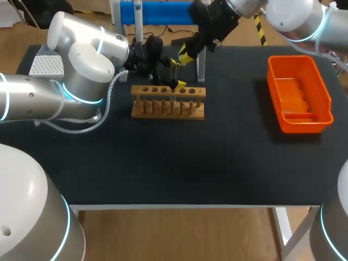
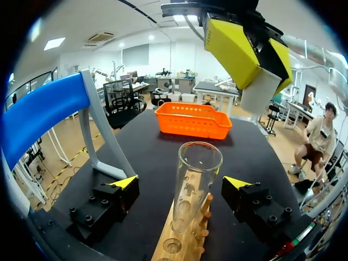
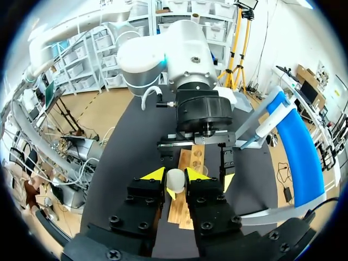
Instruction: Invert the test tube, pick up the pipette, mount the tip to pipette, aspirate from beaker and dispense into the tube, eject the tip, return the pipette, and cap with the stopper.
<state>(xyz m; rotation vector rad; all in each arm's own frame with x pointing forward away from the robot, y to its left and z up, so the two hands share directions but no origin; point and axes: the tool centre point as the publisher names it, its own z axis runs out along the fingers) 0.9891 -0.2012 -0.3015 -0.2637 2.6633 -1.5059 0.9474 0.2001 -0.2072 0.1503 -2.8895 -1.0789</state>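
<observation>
Our left gripper point(image 2: 181, 184) is spread wide, one black finger with a yellow tip on each side of the test tube point(image 2: 197, 174), and neither one is touching it. The tube is clear glass, smooth and round, standing upright with its mouth up in the wooden rack point(image 1: 167, 103), a pale slab with a row of holes and pegs. Right above it, our right gripper point(image 3: 175, 175) is pinched on the stopper point(image 3: 175, 179), a small whitish rounded plug squeezed between both tips. The rack sits toward the back of the matte black table point(image 1: 179, 163), well apart from the front edge and from the slotted orange basket point(image 1: 304, 124) on our right. A blue stand point(image 1: 157, 12) is just behind the rack.
</observation>
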